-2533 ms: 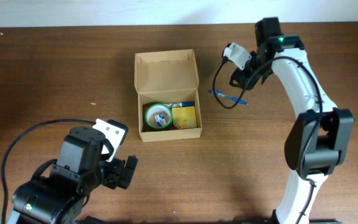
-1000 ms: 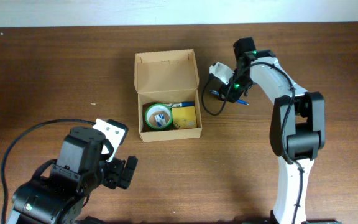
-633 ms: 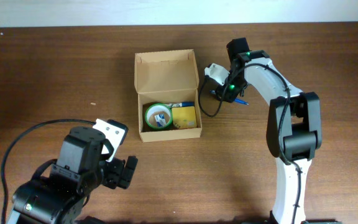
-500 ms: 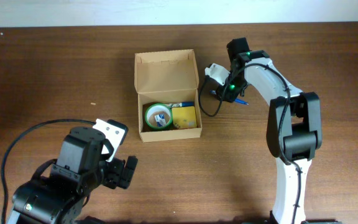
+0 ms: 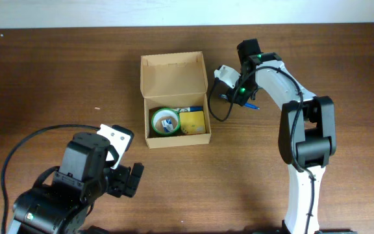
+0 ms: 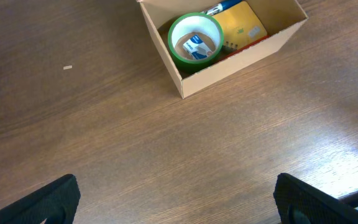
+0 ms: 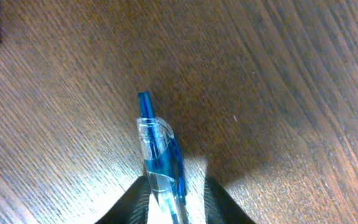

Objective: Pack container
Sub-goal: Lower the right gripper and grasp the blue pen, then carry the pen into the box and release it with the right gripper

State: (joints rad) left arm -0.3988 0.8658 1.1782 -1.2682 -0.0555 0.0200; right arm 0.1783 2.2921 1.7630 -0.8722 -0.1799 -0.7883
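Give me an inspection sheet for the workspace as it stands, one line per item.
Surface: brown wooden table, no spills seen.
Job's things: container open, lid flap up. It holds a green tape roll, a yellow sticky-note pad and a boxed blue pen at the back. A loose blue pen lies on the table right of the container.
Clutter: one small pale speck left of the container.
Grippers: left gripper open, holding nothing. Right gripper down over the loose blue pen, fingers either side; grip not confirmable.
Cables: black wrist cable loops close to the container's right wall; black arm cable arcs by the left arm.
Surroundings: pale strip beyond the table's far edge.
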